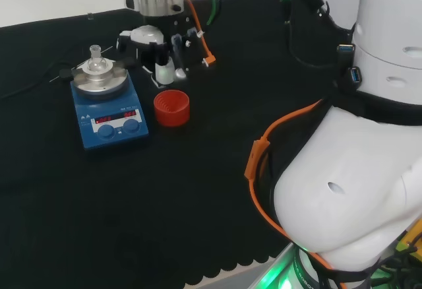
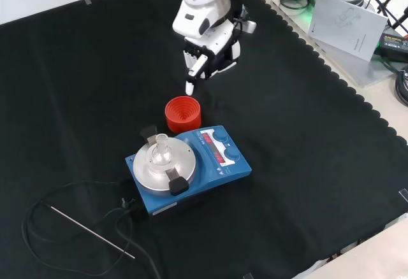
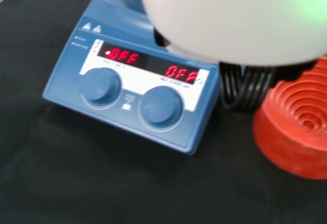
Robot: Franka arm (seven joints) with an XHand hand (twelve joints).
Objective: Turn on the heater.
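Hand hovers beyond the red ribbed stand in the front view, apparently with fingers partly curled, empty. Blue heater sits just nearer.

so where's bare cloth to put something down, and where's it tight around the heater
In the front view, the cloth right of the heater is bare out to the scalloped edge, and so is the upper left. It is crowded between the hand, the red ribbed stand and the heater's knobs. The cable and thin rod take the lower left.

one blue heater with two knobs, one red ribbed stand, one small glass flask, one thin metal rod.
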